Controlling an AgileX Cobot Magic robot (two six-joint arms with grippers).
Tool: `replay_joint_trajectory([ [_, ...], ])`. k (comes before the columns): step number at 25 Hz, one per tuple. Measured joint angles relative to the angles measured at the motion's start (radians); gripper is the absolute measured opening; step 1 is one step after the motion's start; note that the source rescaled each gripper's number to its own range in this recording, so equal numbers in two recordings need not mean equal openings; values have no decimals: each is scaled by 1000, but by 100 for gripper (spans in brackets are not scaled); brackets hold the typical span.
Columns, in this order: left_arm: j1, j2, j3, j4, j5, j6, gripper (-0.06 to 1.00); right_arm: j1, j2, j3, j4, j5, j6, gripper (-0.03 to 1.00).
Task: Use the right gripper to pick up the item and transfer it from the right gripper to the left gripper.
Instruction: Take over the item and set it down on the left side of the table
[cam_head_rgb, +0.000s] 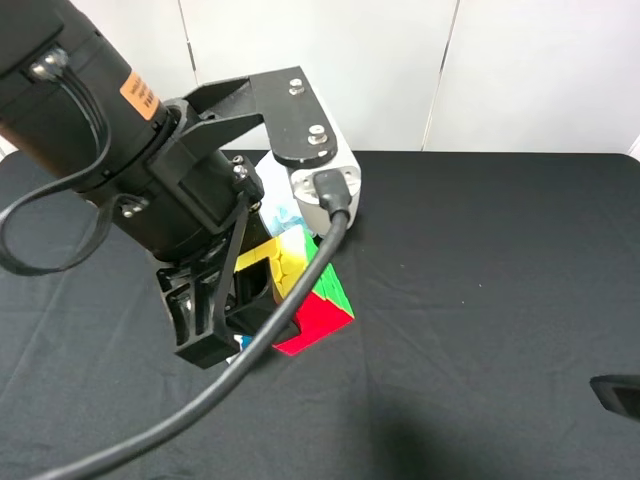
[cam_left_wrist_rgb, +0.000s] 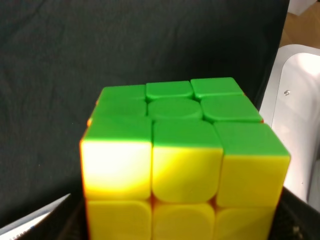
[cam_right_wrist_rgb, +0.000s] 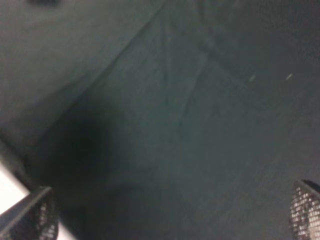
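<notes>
Status: handover judged complete.
- Cube (cam_head_rgb: 318, 300): clamped in left pincer (cam_head_rgb: 262, 305), green and yellow faces toward left wrist camera. Exterior view: just 9 o'clock of centre. No contact with desk (cam_head_rgb: 500, 300).
- Right pincer (cam_right_wrist_rgb: 167, 212): jaws wide apart, empty, at 4 o'clock edge, well apart from cube.
- Remaining: nothing apparent.
</notes>
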Motion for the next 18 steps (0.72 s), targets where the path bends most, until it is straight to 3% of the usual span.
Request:
replay_joint_trajectory([
  [5,0,0,0,0,-6,15,0,0,-181,37,-28,-43,46,99],
  [9,17,0,0,-3,-56,23,0,0,-265,38,-35,-16,83,99],
  [18,187,0,0,-2,-90,40,0,0,-300,38,-43,11,90,99],
])
